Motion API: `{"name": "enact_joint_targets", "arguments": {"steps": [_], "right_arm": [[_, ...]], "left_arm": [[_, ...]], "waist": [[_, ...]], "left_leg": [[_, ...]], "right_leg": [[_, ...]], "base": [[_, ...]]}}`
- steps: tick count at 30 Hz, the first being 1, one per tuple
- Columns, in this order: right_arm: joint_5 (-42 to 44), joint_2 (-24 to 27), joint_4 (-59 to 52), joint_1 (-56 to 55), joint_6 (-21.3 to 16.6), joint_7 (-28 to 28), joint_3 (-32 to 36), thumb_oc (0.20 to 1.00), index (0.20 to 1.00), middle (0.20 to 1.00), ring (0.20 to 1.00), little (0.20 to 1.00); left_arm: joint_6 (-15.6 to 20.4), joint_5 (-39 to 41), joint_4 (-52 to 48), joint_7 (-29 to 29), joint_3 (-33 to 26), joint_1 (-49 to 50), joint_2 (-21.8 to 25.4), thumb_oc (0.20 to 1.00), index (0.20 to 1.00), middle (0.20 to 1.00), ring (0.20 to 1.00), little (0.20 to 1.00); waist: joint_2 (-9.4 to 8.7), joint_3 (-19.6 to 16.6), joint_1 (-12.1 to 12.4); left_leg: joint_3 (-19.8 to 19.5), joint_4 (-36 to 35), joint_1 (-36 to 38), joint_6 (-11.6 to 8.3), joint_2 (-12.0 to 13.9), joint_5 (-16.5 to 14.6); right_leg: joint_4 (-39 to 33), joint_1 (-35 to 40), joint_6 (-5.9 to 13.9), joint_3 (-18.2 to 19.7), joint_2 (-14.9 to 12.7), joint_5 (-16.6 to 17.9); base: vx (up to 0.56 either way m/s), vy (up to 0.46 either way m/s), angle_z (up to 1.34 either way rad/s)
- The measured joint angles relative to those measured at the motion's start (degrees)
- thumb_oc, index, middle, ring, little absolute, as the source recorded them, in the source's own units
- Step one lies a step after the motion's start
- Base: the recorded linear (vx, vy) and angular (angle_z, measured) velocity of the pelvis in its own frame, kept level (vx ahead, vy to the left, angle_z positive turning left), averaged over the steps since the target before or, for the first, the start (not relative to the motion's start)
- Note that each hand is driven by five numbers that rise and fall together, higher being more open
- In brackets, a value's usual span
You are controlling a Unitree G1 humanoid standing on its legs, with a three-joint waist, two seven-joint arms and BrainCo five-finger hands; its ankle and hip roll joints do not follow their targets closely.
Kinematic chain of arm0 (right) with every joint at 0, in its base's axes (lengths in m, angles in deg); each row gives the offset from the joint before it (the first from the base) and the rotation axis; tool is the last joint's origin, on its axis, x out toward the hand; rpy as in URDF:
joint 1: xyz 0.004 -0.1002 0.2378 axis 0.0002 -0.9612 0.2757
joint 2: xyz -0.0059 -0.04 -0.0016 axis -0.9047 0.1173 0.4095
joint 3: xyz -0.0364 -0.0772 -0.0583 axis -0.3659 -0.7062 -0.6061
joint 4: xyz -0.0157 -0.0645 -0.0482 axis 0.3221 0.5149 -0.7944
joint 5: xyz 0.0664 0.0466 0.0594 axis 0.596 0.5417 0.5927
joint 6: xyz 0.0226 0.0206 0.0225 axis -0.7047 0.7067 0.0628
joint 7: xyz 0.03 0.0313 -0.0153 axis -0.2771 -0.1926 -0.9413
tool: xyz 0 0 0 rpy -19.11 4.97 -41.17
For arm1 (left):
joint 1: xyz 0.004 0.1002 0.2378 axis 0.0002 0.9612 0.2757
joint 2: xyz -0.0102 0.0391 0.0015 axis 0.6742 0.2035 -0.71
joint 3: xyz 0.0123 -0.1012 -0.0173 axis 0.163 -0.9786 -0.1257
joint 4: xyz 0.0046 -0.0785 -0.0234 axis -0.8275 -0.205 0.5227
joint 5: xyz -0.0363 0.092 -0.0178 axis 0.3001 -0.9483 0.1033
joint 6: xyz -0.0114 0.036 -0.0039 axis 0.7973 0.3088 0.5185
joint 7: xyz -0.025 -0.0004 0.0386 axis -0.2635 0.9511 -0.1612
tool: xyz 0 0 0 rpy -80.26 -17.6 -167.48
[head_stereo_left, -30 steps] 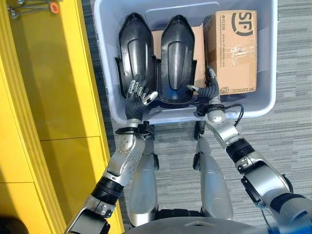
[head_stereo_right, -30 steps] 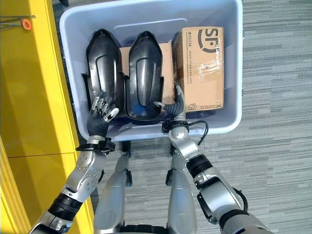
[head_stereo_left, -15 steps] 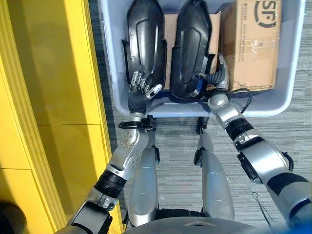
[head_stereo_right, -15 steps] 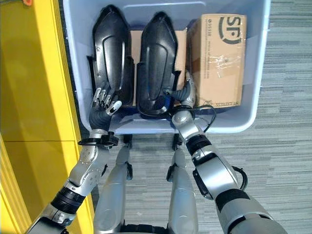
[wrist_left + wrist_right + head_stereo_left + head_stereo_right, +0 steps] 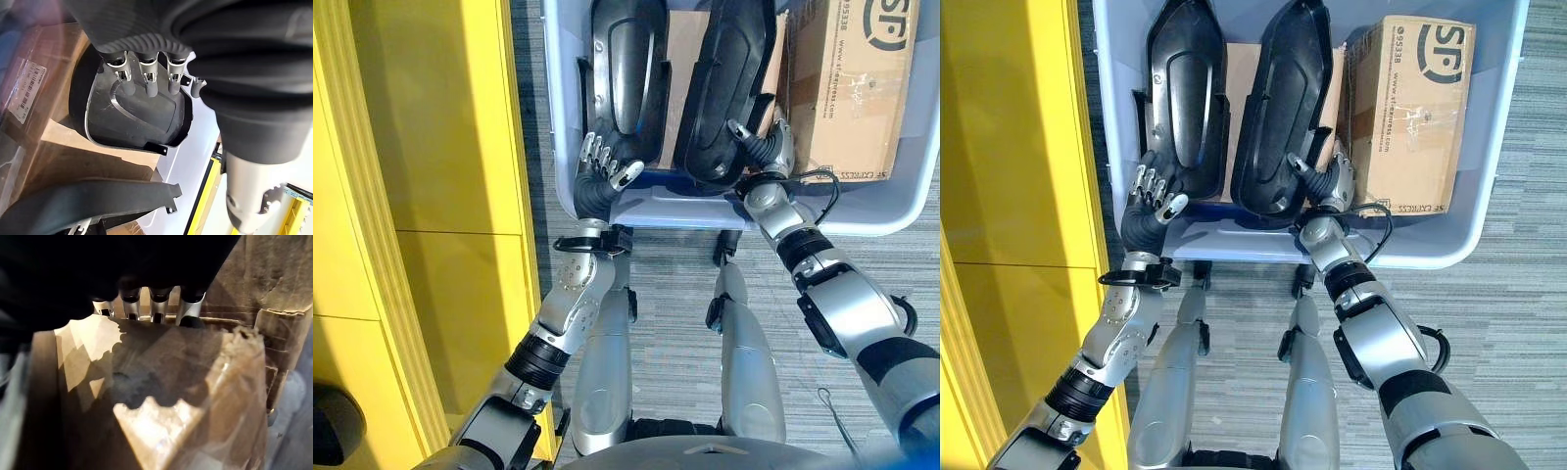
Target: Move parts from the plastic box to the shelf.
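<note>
Grey carpet (image 5: 1489, 323) carries a plastic box (image 5: 1449, 250) beside a yellow shelf (image 5: 431, 147). Two black parts lie along the box's shelf-side half. The left hand (image 5: 603, 178), fingers relaxed and apart, rests at the near end of the left part (image 5: 1185, 88). The right hand (image 5: 1330, 184) is starting to close at the near end of the right part (image 5: 1288, 98), beside a cardboard carton (image 5: 1420, 108) at the far-side wall.

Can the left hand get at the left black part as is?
Probably yes: the left hand is open at the near end of the left black part, with nothing between them.
</note>
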Motion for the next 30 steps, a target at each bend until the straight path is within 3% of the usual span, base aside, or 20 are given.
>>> {"name": "enact_joint_targets", "arguments": {"steps": [13, 24, 30], "right_arm": [[-3.23, 1.29, 1.15, -0.5, 3.19, -0.33, -0.35, 0.2, 0.2, 0.2, 0.2, 0.2], [-4.11, 0.61, 1.54, -3.68, 3.8, -1.91, -1.29, 0.2, 0.2, 0.2, 0.2, 0.2], [-1.99, 0.24, -3.44, -5.4, 3.49, -2.2, 0.12, 0.2, 0.2, 0.2, 0.2, 0.2]], "left_arm": [[0.03, 0.0, -0.01, 0.14, 0.11, -0.2, -0.01, 1.0, 1.0, 1.0, 1.0, 1.0], [0.01, 0.03, 0.01, 0.17, 0.2, 0.06, 0.0, 1.0, 1.0, 1.0, 1.0, 1.0], [-0.03, 0.02, 0.0, 0.22, 0.19, 0.28, 0.06, 1.0, 1.0, 1.0, 1.0, 1.0]], "waist": [[0.09, -0.05, 0.9], [0.03, -0.04, 0.76], [-0.11, -0.08, 0.3]], "left_leg": [[0.12, -0.16, 2.13, 0.4, -0.69, 0.5], [1.41, -1.11, 7.2, 0.47, -0.55, 0.55], [1.59, -1.15, 8.12, 0.46, -0.26, 0.55]], "right_leg": [[0.0, 2.13, 0.25, -0.03, -0.79, 0.46], [-0.01, 6.27, 0.41, 0.71, -0.66, 0.52], [0.0, 7.11, 0.38, 0.9, -0.09, 0.55]], "base": [[0.0, 0.0, 0.0], [-0.01, -0.02, -0.03], [0.0, -0.002, -0.01]]}}
